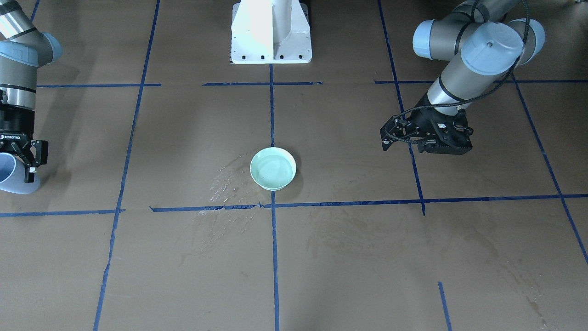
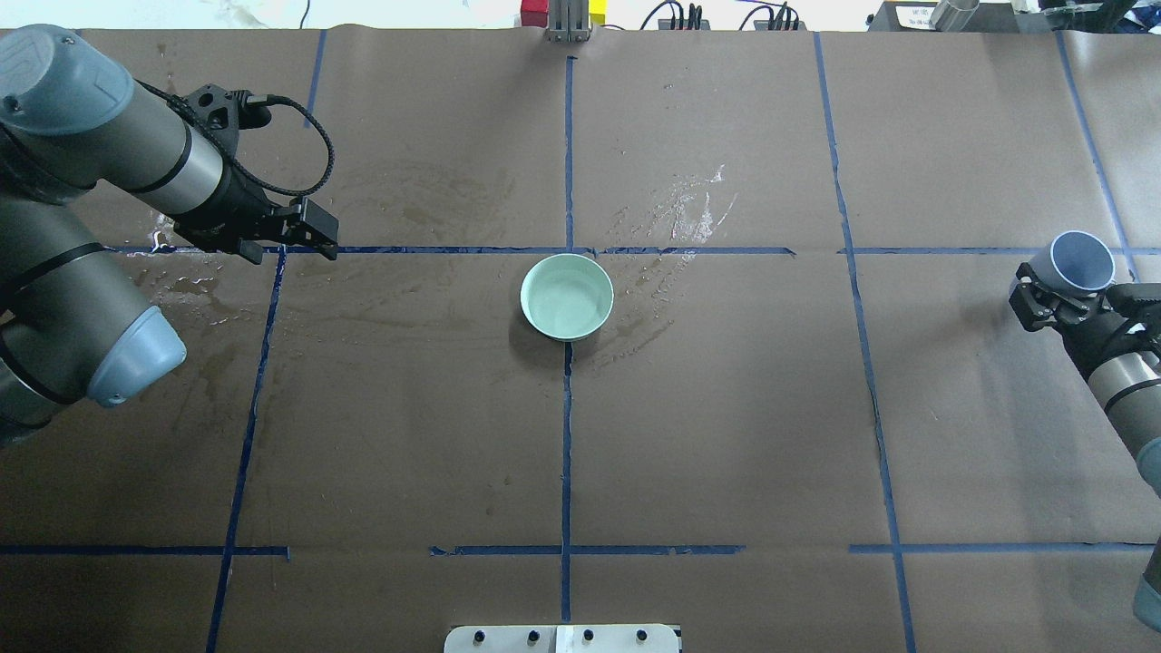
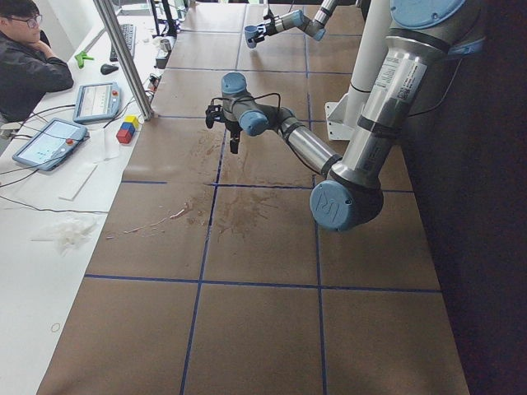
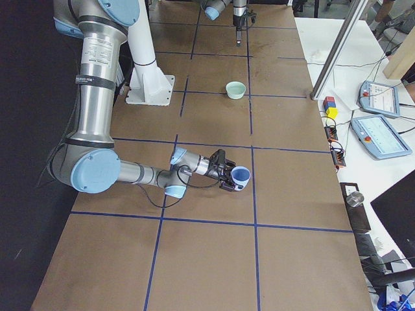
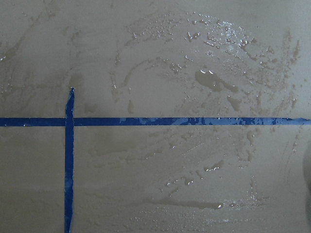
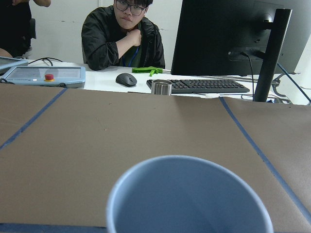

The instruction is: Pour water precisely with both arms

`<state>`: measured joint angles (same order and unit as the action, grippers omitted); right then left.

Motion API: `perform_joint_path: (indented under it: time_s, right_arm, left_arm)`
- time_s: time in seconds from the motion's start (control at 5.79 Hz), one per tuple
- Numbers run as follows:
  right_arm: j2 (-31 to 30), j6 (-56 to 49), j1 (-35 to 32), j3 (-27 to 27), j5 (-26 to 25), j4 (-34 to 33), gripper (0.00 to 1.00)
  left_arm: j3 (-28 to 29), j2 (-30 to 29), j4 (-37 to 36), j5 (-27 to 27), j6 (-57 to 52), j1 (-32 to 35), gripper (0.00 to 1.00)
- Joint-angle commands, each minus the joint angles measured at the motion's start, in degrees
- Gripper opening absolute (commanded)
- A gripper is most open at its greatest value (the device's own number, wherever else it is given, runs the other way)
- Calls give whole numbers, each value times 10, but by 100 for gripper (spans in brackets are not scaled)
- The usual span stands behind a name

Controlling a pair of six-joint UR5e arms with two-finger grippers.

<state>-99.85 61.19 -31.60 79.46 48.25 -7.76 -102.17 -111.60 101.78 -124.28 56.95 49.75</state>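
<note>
Water (image 1: 273, 171) — clear, faintly glinting, in pale green bowl (image 1: 275, 185) — right hand (image 1: 20, 158) tight around blue cup (image 1: 11, 179), left hand (image 2: 313, 231) wide open.

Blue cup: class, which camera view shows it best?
Overhead exterior: the blue cup shows its mouth and outer wall unblocked. Front-facing crops it at the edge; right wrist shows only rim and inside; the side views show it small.

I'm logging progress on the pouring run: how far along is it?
Done: the bowl seems to hold some water, with spill beside it. In hand: the right tool grips an upright cup, far off to the side; its contents don't show. The left tool hangs empty. Left: letting go of the cup, likely.
</note>
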Motion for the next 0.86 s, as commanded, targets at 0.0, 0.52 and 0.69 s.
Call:
perform_joint_path:
  time_s: [0.0, 0.52, 0.69]
  right_arm:
    - [1, 1, 0, -8, -1, 1, 56]
    - [3, -1, 1, -34, -8, 18, 97]
    - [3, -2, 1, -35, -9, 32, 99]
  left_arm:
    - [0, 2, 1, 0, 0, 0, 100]
    - [0, 2, 0, 0, 0, 0, 100]
    - [0, 2, 1, 0, 0, 0, 100]
